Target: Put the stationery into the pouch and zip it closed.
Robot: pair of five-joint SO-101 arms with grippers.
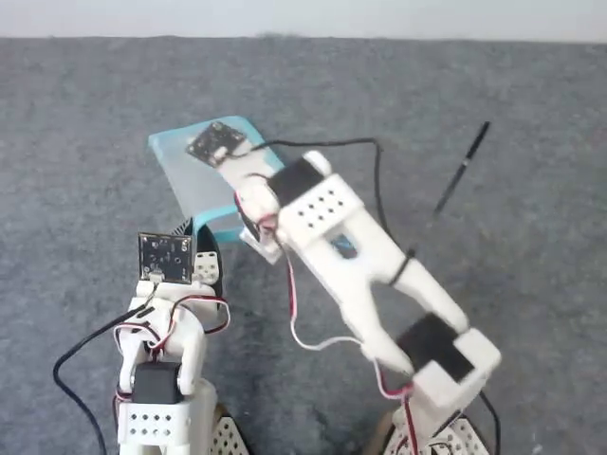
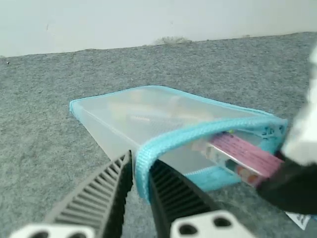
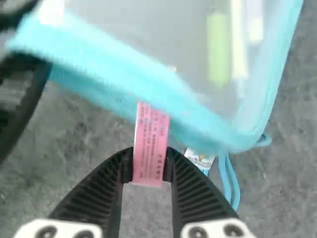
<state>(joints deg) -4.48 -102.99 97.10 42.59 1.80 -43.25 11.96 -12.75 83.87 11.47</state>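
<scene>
A translucent pouch (image 1: 204, 175) with blue trim lies on the grey carpet, its mouth facing the arms. My left gripper (image 2: 141, 163) is shut on the blue zip edge (image 2: 198, 131) of the pouch (image 2: 148, 119), holding the mouth up. My right gripper (image 3: 148, 153) is shut on a flat pink stationery piece (image 3: 150, 144). That pink piece (image 2: 242, 153) pokes partway into the open mouth. A green item (image 3: 218, 47) and other pale ones show through the pouch wall (image 3: 163, 44). In the high view both grippers, left (image 1: 204, 237) and right (image 1: 258, 227), meet at the pouch's near edge.
A black pen (image 1: 462, 171) lies on the carpet to the right, apart from the pouch. The pouch's blue pull cord (image 3: 230, 178) trails beside my right gripper. Cables hang off both arms. A pale wall (image 1: 303, 17) borders the far carpet edge.
</scene>
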